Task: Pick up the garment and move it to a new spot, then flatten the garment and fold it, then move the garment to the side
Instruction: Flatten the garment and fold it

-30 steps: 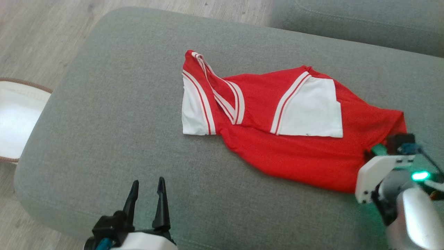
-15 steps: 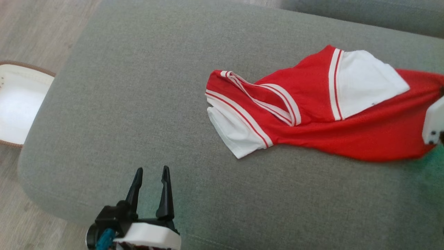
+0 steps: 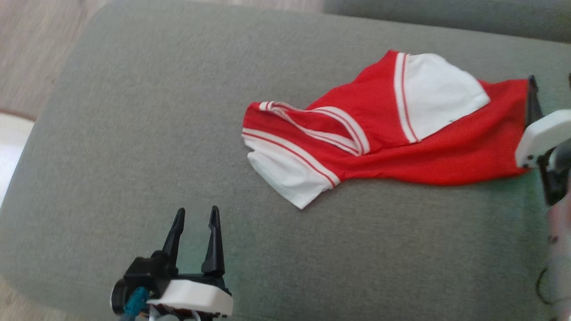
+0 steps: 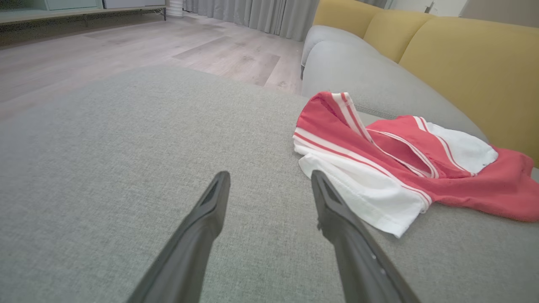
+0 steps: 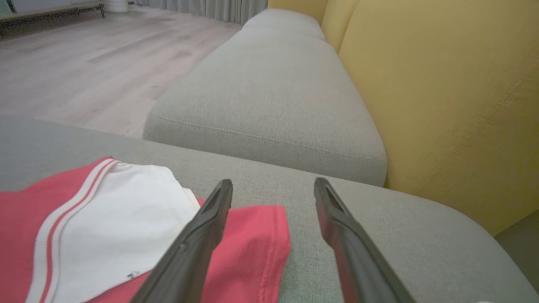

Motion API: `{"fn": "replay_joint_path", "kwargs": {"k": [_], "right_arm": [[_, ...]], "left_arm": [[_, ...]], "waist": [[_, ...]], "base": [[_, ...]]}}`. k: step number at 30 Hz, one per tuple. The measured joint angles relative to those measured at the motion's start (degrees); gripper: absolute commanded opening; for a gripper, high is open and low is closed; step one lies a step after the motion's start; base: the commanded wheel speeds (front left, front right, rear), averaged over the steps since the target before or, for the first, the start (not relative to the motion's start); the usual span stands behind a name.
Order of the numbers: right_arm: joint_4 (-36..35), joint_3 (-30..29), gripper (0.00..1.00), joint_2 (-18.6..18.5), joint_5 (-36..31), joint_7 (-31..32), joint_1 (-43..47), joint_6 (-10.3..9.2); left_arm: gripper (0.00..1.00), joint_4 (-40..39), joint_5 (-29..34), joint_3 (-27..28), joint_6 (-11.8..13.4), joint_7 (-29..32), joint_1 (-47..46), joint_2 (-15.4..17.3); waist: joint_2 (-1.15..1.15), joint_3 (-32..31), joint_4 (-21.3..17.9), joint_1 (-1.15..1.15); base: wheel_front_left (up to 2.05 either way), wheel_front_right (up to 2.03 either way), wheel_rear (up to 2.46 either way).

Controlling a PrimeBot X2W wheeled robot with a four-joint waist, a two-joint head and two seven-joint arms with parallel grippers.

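Garment (image 3: 401, 147) is lying rumpled on the grey cushion (image 3: 156, 133), its red hem at the right end effector (image 5: 273, 184), which is standing released and empty. The left end effector (image 3: 197, 210) is hovering spread near the white sleeve. Flattening seems to be coming next, and it is calling for a grip on opposite edges, pulling outward.

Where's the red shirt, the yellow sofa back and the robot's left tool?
red shirt (image 3: 446, 160), head view, its red body.
yellow sofa back (image 5: 442, 84), right wrist view, cushion's middle.
left tool (image 3: 197, 209), head view, midway between fingertips.

Grey seat cushion (image 3: 134, 133) w/ yellow sofa back (image 5: 442, 105) behind, wood floor (image 4: 84, 50) & curtains (image 4: 269, 14) beyond.
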Motion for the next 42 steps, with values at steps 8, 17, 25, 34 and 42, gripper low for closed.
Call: {"fn": "replay_joint_path", "kwargs": {"k": [8, 17, 25, 34, 42], "right_arm": [[-11.3, -0.5, 1.0, 8.6, 1.9, -6.7, 15.4, 0.0], [-23.4, 2.9, 1.0, 10.1, 9.7, -7.4, 30.4, 0.0], [-29.6, 7.4, 1.0, 10.2, 11.9, -5.6, 32.4, 0.0], [-34.8, 11.0, 1.0, 10.2, 11.3, -4.0, 28.8, 0.0], [-36.6, 11.4, 1.0, 10.2, 11.0, -3.4, 27.6, 0.0]], "left_arm": [[1.0, 0.0, -0.2, 0.6, 1.0, 0.0, 1.5, 1.1], [1.0, -0.8, -0.7, 0.8, 1.6, 0.6, 3.6, 2.5], [1.0, 2.8, 0.1, 0.5, 0.0, 5.2, -4.0, 4.2], [1.0, 13.0, 2.6, -1.1, -5.3, 12.9, -20.9, 6.9], [1.0, 21.7, 3.4, -2.2, -8.3, 18.7, -28.3, 7.9]], "waist": [[0.0, -5.7, -4.1, -0.01], [0.0, -8.9, -7.8, -0.01], [0.0, -5.8, -9.3, 0.0], [0.0, 0.6, -12.3, 0.01], [0.0, 6.3, -15.3, 0.02]], "base": [[0.0, 0.0, 0.0], [0.0, 0.0, 0.0], [0.0, 0.0, 0.0], [0.0, 0.0, 0.0], [0.0, 0.0, 0.0]]}}
